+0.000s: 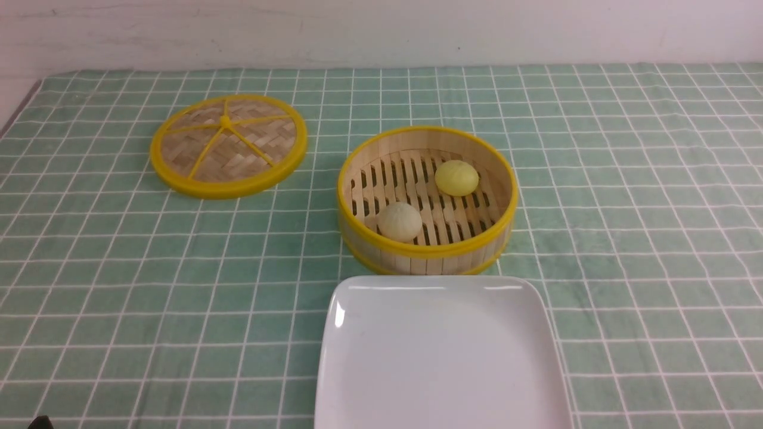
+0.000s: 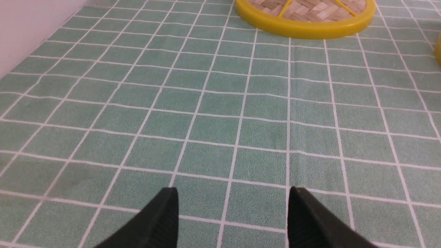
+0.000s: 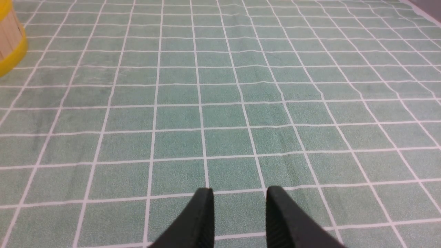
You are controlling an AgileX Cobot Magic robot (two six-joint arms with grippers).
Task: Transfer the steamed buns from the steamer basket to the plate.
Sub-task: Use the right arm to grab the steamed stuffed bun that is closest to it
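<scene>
No writing can be read in any view. No label, brand, number or sign shows on any surface.

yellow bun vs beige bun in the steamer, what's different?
Colour: the yellow bun is pale yellow, the beige bun off-white. Place: the yellow bun sits back right in the steamer basket, the beige bun front left by the wall. The yellow bun shows whole; the beige bun's base hides behind the rim. Both are round domes, apart, on the slatted floor.
</scene>
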